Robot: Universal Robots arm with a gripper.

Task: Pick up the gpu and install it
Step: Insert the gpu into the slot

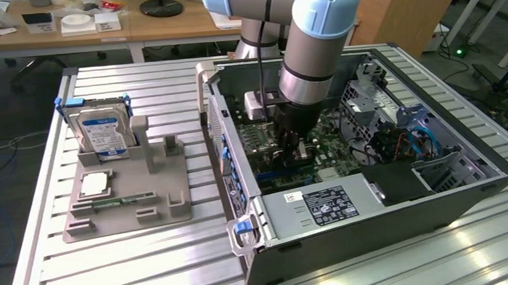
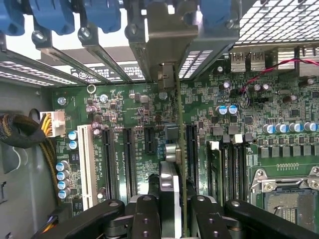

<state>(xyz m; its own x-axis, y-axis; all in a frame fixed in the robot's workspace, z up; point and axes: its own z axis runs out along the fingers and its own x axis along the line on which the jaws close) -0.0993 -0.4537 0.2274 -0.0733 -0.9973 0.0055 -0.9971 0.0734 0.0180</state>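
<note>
Ribbed aluminium slats make up the surface (image 1: pixel 139 260), which carries an open black computer case (image 1: pixel 366 195) lying on its side toward the exterior view's right. A silver and light-blue robot arm (image 1: pixel 314 45) reaches down into the case from above. To the exterior view's left of the case sits a grey parts holder (image 1: pixel 129 191), with a silver hard drive (image 1: pixel 103 132) bearing a blue label standing upright at its far end and a slim green memory stick (image 1: pixel 121 201) lying flat near its front. Inside the case, a grey power supply (image 1: pixel 324 206) with a black label lies at the near end, beside the green motherboard (image 2: pixel 124 119). The end effector (image 2: pixel 172 211) is low over the motherboard, its black fingers (image 2: pixel 147 216) clenched on the gpu (image 2: pixel 180 149), a thin card held on edge. In the wrist view the card runs edge-on toward the case's rear wall, its silvery metal bracket (image 2: pixel 167 37) up against the rear slot openings among blue clips (image 2: pixel 102 12). The card stands just beside a long black expansion slot (image 2: pixel 191 152); whether it is seated cannot be told.
</note>
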